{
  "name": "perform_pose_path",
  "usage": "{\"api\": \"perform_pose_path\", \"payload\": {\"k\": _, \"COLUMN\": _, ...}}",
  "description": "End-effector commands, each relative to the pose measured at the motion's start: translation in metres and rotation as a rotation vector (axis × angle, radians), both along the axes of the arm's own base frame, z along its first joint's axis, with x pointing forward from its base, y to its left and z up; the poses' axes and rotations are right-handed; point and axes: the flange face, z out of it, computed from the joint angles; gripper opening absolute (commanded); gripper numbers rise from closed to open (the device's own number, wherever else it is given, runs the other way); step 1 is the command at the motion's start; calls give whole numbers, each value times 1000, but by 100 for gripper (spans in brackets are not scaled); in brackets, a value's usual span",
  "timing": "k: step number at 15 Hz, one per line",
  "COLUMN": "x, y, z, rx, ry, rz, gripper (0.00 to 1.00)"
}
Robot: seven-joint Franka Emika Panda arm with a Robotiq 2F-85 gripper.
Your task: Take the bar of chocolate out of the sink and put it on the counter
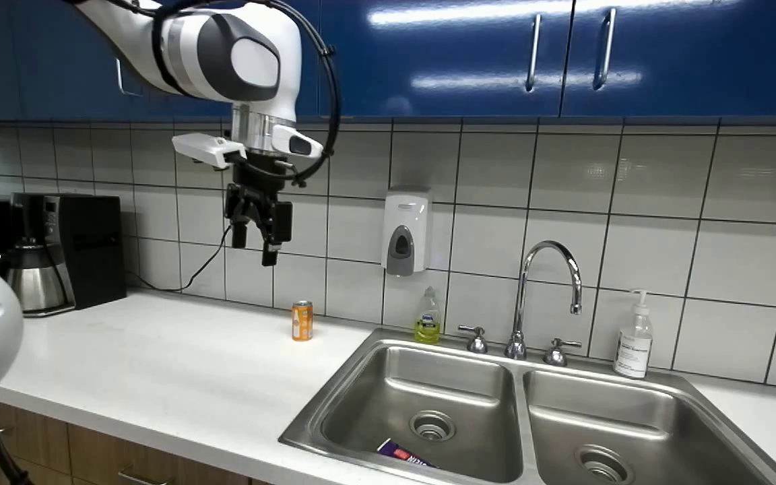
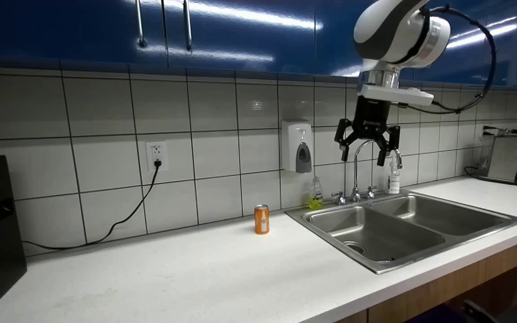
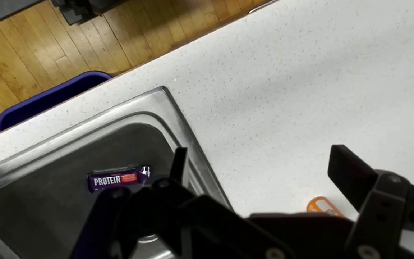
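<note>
The bar of chocolate [image 3: 117, 179], in a purple wrapper with a red patch and the word PROTEIN, lies flat in a basin of the steel sink [image 3: 173, 118]. In an exterior view the bar [image 1: 405, 453] is partly hidden by the front rim of the sink [image 1: 519, 421]. In an exterior view only a sliver of the bar [image 2: 384, 260] shows. My gripper [image 3: 259, 154] is open and empty, high above the off-white counter [image 3: 282, 90], with the sink and bar to its left in the wrist view. It also hangs in mid-air in both exterior views [image 1: 254, 246] [image 2: 363, 157].
An orange can [image 1: 302, 320] stands on the counter near the wall. A dish soap bottle [image 1: 428, 323], chrome faucet [image 1: 521, 303] and pump bottle [image 1: 633, 343] stand behind the basins. A soap dispenser [image 1: 407, 232] is on the wall. A black coffee maker [image 1: 91, 249] stands at the far left.
</note>
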Motion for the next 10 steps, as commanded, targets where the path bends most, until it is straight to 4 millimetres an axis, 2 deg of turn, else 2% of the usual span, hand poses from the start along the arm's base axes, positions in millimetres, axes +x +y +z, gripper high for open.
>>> {"api": "perform_pose_path", "payload": {"k": 1, "x": 20, "y": -40, "z": -19, "rx": -7, "ry": 0, "rz": -67, "gripper": 100}}
{"api": "perform_pose_path", "payload": {"k": 7, "x": 38, "y": -98, "z": -50, "rx": -14, "ry": 31, "rz": -167, "gripper": 100}}
{"api": "perform_pose_path", "payload": {"k": 10, "x": 54, "y": -122, "z": -68, "rx": -13, "ry": 49, "rz": -195, "gripper": 100}}
